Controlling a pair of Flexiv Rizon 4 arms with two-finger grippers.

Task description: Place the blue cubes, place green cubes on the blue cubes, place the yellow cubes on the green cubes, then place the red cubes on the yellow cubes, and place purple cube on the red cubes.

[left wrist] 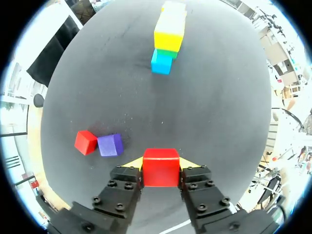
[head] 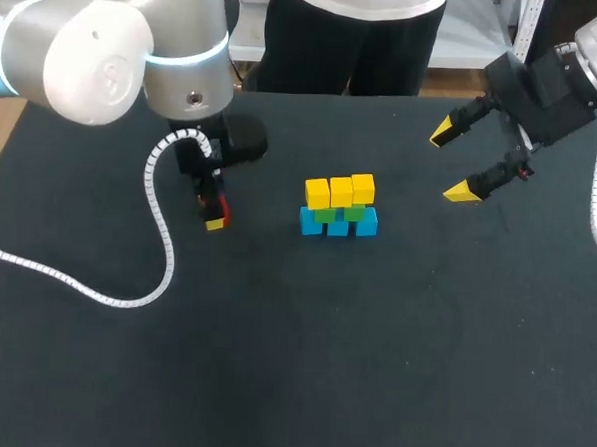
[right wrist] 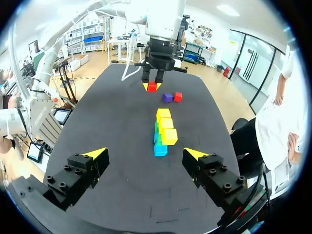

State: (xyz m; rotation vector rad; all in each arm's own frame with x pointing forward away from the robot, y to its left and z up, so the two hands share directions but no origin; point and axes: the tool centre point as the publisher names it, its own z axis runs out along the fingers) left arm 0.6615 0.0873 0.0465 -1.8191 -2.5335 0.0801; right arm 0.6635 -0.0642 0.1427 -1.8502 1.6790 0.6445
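Note:
A stack stands mid-table: a row of blue cubes [head: 338,226] at the base, green cubes [head: 339,214] on them, three yellow cubes [head: 340,191] on top. My left gripper [head: 216,217] is left of the stack, lifted clear of the table, shut on a red cube [left wrist: 161,167]. The stack's yellow cubes [left wrist: 169,31] lie well ahead of that gripper. A second red cube [left wrist: 86,142] and a purple cube [left wrist: 110,145] touch each other beside the left fingers; the left arm hides them in the head view. My right gripper [head: 462,162] hangs open and empty, above the table to the right of the stack.
The left arm's white coiled cable [head: 158,236] trails across the black table [head: 371,368] at the left. In the right wrist view the stack [right wrist: 163,131] lies ahead of the right gripper [right wrist: 146,161], with the loose purple cube [right wrist: 167,97] and red cube [right wrist: 178,96] beyond it.

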